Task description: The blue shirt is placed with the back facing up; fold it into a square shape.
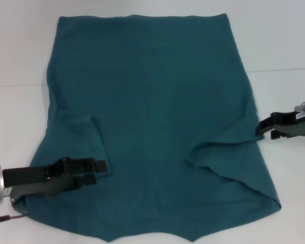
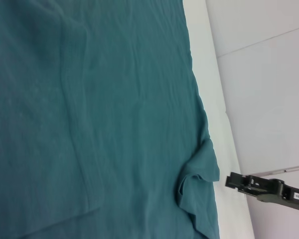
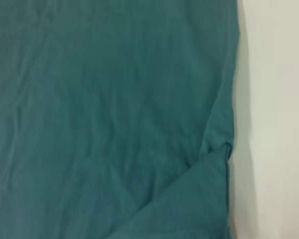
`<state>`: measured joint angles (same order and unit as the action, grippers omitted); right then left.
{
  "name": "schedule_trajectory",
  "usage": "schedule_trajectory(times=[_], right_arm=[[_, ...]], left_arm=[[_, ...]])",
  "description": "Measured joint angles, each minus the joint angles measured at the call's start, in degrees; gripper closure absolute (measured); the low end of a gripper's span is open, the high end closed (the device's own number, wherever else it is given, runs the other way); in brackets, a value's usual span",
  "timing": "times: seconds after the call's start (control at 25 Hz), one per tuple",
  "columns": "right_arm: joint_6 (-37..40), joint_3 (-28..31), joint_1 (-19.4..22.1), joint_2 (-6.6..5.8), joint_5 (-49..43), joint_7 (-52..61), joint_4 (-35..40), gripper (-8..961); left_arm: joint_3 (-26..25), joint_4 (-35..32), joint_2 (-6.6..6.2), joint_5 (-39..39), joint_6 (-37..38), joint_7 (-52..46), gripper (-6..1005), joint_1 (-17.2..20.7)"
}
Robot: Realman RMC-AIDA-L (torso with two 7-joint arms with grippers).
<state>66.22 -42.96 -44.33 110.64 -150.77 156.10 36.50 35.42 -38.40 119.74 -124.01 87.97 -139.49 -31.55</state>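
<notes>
Blue shirt: spread plain side up across the white table, both sleeves folded inward.
Table: bare margins along both side edges — wider at the far corners.
Left gripper: over the folded left sleeve; its grip cannot be told.
Right gripper: at the shirt's right edge — grip likewise unclear.
</notes>
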Motion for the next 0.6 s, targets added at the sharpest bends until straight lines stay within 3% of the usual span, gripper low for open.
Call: schedule_trajectory(times=[0.08, 0.6], right_arm=[[-2.1, 0.0, 0.0, 0.74, 0.1, 0.0, -1.0, 474], [-6.2, 0.0, -0.3, 2.33, 0.2, 0.0, -1.6, 470]], left_arm=[[0.0, 0.0, 0.03, 0.0, 0.0, 0.0, 387, 0.0], [-0.5, 0.0, 0.06, 0.0, 0.0, 0.0, 387, 0.1]])
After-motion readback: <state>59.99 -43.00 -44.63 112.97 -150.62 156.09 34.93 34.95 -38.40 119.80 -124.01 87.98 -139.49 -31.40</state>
